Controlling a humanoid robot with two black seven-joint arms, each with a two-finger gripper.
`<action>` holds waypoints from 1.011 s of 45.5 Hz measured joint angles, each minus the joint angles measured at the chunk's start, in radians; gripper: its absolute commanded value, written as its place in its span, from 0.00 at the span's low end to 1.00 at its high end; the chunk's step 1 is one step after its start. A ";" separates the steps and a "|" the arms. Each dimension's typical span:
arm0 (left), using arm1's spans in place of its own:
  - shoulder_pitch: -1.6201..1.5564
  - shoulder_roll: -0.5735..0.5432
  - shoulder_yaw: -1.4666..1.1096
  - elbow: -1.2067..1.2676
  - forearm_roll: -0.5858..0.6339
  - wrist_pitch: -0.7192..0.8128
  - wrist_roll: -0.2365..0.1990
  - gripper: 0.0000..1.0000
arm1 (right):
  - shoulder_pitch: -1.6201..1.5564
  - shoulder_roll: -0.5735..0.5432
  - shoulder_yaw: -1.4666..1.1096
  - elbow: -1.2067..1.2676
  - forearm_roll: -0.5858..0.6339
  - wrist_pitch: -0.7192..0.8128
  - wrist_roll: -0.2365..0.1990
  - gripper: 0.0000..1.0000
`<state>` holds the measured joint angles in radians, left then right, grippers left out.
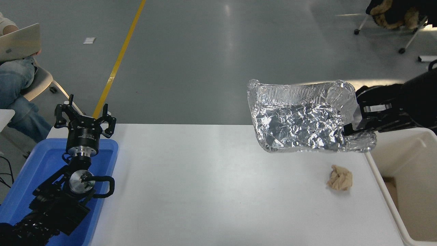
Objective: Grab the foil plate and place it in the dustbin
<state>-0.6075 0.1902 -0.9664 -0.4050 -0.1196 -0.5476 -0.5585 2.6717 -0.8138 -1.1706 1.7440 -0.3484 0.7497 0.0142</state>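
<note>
The foil plate (302,118) is a shiny crinkled silver tray, held high above the table's far right part and tilted toward the camera. My right gripper (355,124) comes in from the right edge and is shut on the plate's right rim. The dustbin (382,177), a cream tub with a thick rim, stands at the table's right edge, below and to the right of the plate. My left gripper (83,118) is open and parked over the blue tray at the lower left.
A small crumpled tan paper wad (339,177) lies on the white table (211,184) next to the dustbin. A blue shallow tray (37,164) sits at the left edge. A person with a laptop (18,42) sits at the far left.
</note>
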 measured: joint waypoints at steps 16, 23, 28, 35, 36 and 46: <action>0.000 0.000 0.000 0.000 0.000 0.001 -0.001 0.99 | -0.058 0.021 -0.042 -0.001 -0.001 0.004 -0.007 0.00; 0.000 0.000 0.000 0.000 0.000 0.001 -0.001 0.99 | -0.212 0.022 -0.048 -0.065 -0.039 -0.063 -0.009 0.00; 0.000 0.000 0.000 0.000 0.000 0.001 -0.001 0.99 | -0.361 0.025 -0.045 -0.151 -0.056 -0.132 -0.009 0.00; 0.000 0.000 0.000 0.000 0.000 0.001 -0.001 0.99 | -0.551 0.026 -0.037 -0.278 -0.063 -0.229 -0.009 0.00; 0.000 0.000 0.000 0.000 0.000 0.001 -0.001 0.99 | -0.575 0.026 -0.034 -0.294 -0.063 -0.241 -0.009 0.00; 0.000 0.000 0.000 0.000 0.000 0.000 -0.001 0.99 | -0.900 0.028 0.051 -0.549 -0.058 -0.361 -0.010 0.00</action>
<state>-0.6074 0.1902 -0.9664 -0.4050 -0.1198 -0.5473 -0.5595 1.7719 -0.7854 -1.1194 1.1946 -0.4066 0.3887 0.0046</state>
